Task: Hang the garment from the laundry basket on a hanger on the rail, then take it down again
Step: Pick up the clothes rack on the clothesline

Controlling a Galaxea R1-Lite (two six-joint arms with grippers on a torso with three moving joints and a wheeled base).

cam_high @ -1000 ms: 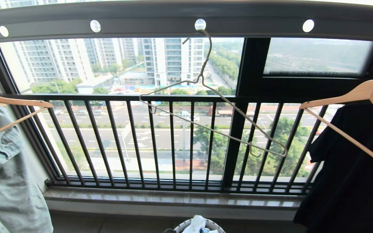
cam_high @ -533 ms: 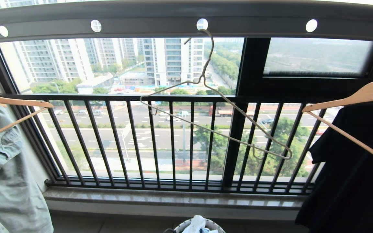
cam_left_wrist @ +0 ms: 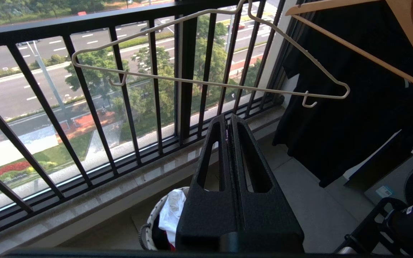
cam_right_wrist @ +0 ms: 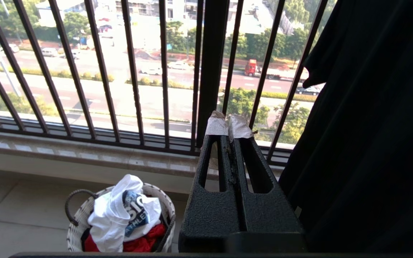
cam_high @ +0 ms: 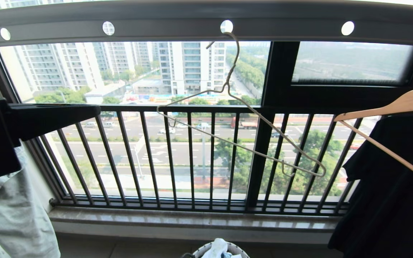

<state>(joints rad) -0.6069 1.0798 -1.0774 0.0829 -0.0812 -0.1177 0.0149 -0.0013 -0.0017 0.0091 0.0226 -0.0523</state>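
The left gripper (cam_left_wrist: 228,120) is pointing out toward the black balcony railing (cam_left_wrist: 127,89), its fingers (cam_left_wrist: 215,143) pressed together with nothing between them. In the head view this gripper (cam_high: 97,111) is reaching in from the left edge at the height of the railing's top bar, well apart from everything it could grasp. Above and beyond its tips, the hanger (cam_left_wrist: 206,83), a thin cream wire one, is hanging tilted, one shoulder lower than the other, with its hook caught in a round hole of the rail (cam_high: 206,16), the wide grey bar running overhead. Below the left gripper, on the floor by the window sill, the laundry basket (cam_left_wrist: 149,222) is sitting with the garment (cam_left_wrist: 170,215) bunched inside it.

The right gripper (cam_right_wrist: 229,125) is hanging low, also facing the railing, its fingers (cam_right_wrist: 216,126) lying together and gripping nothing; pale tape is wrapping their tips. From its wrist view the white garment (cam_right_wrist: 115,211) is showing a dark lettered print and is lying on top of a red cloth (cam_right_wrist: 142,243) in the basket (cam_right_wrist: 75,222). A black shirt (cam_high: 389,186) is hanging on a wooden hanger (cam_high: 400,104) at the right, and a pale denim piece (cam_high: 9,215) is hanging at the left.
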